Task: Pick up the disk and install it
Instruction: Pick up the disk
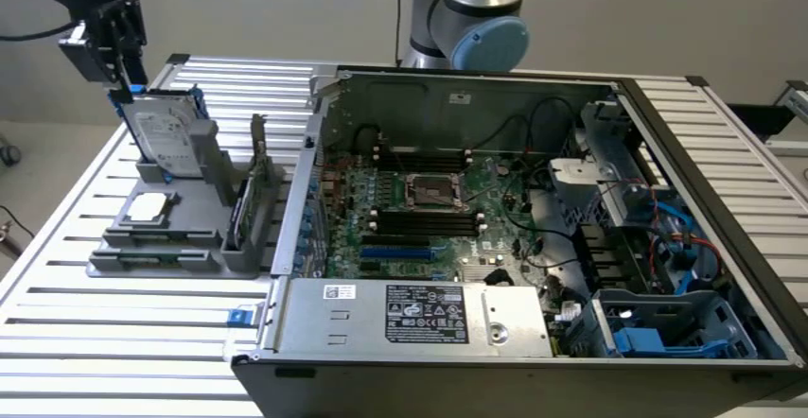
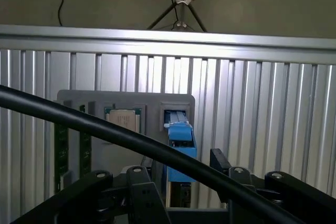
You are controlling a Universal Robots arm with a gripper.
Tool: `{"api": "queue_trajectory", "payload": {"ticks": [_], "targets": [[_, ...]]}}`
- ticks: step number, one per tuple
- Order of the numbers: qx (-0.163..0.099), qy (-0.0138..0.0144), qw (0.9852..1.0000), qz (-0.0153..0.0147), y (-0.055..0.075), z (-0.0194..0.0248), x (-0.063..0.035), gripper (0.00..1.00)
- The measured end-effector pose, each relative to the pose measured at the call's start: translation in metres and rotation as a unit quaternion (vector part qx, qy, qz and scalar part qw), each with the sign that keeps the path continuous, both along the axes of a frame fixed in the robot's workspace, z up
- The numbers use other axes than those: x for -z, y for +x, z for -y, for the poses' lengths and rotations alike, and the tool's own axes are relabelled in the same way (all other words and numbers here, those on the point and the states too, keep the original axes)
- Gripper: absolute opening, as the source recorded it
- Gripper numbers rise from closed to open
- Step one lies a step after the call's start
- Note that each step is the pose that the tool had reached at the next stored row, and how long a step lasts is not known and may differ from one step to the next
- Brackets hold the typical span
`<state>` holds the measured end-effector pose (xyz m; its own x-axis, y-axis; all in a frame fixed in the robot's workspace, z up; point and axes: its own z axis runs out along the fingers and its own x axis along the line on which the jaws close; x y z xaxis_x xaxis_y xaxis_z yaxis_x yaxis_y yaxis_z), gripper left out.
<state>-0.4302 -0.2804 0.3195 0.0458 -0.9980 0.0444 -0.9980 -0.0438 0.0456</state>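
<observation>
Hovering above the rack (image 1: 189, 240), your gripper (image 1: 127, 83) was released, its jaws spread to either side of the disk (image 1: 170, 139) and apparently not gripping it. The disk stood on edge in its slot, blue carrier uppermost, evidently so you could take it from above. The case (image 1: 467, 92) lay open alongside.

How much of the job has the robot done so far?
Nothing looks finished yet. The disk stands upright in its grey holder on the table, outside the open computer. In hand: the gripper hangs open right above the disk's top edge, not holding it. Left: lifting the disk and fitting it into the computer.
</observation>
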Motion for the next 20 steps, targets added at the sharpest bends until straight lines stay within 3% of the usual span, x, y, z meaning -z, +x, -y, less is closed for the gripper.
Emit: {"api": "queue_trajectory", "payload": {"ticks": [13,16,20], "targets": [[-0.007,0.0,1.0,0.0011,-0.002,0.0006,0.0233,0.54],[-0.007,0.0,1.0,0.0063,-0.005,0.0006,0.0266,0.54],[-0.007,-0.0001,0.9998,0.0163,-0.007,0.0007,0.0286,0.54]]}}
